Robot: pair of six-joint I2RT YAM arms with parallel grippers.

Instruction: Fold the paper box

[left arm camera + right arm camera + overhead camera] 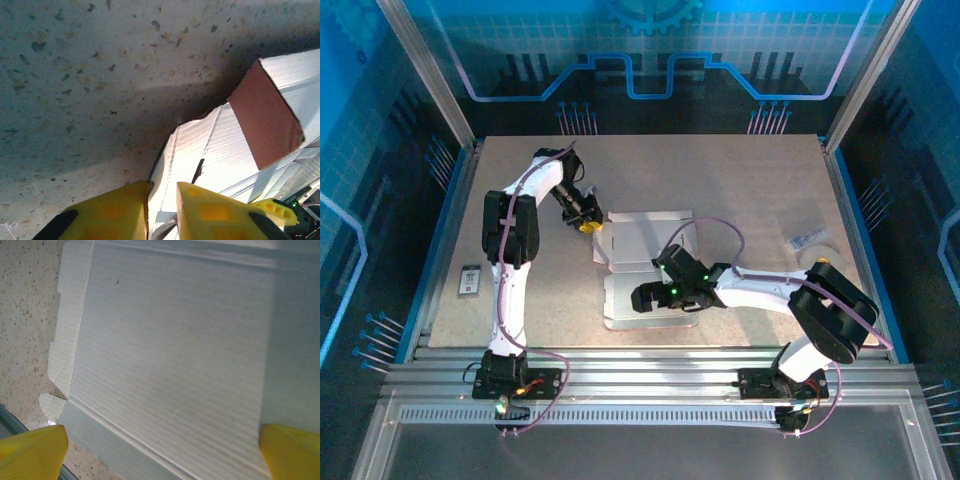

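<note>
The paper box [642, 238] lies opened out at the middle of the table, pale ribbed inner face up. One flap [265, 120] stands raised and shows its pink outer side. My left gripper [587, 225] is at the sheet's left edge. Its yellow fingers [120, 210] straddle a raised edge flap [167, 155] with a narrow gap; the left one touches it. My right gripper [640, 298] hovers wide open over the near panel [175, 340], a fingertip [35, 447] at either side and nothing between them.
A small dark card [470, 280] lies near the table's left edge. A pale roll with a clear bag [810, 245] sits at the right. Grooved metal rails [650, 365] run along the front edge by the arm bases.
</note>
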